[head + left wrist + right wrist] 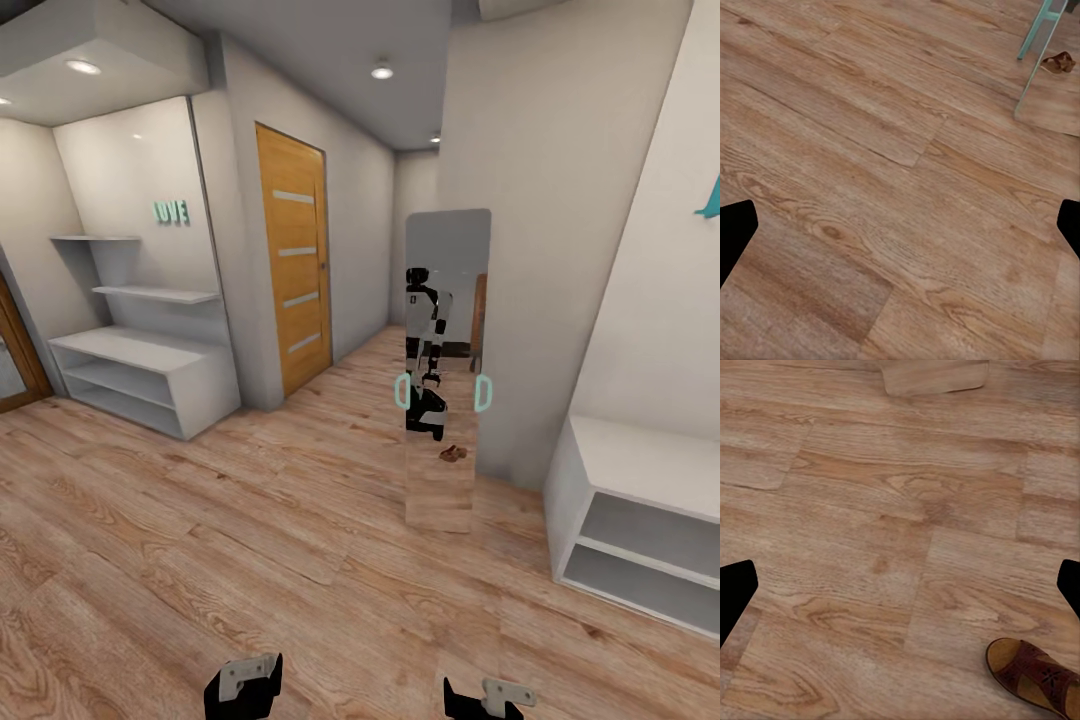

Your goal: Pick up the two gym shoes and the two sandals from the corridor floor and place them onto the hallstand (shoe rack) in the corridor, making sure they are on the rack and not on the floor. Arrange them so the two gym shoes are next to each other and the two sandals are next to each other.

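Note:
One maroon-brown sandal (1036, 675) with a tan footbed lies on the wood-plank corridor floor (200, 540), partly cut off by the edge of the right wrist view. My right gripper (900, 589) hangs open above the bare planks, well to the side of the sandal. My left gripper (900, 229) is also open over bare floor, with nothing between its fingers. The pale-grey hallstand (140, 365), with two open shelf levels and floating shelves above, stands against the far left wall. The gym shoes and the other sandal are out of view.
A tall standing mirror (445, 380) ahead reflects the robot and a small brown shape low down. A similar white shelf unit (640, 500) stands at the right wall. A wooden door (295, 260) is beyond the hallstand. Open floor lies between me and the hallstand.

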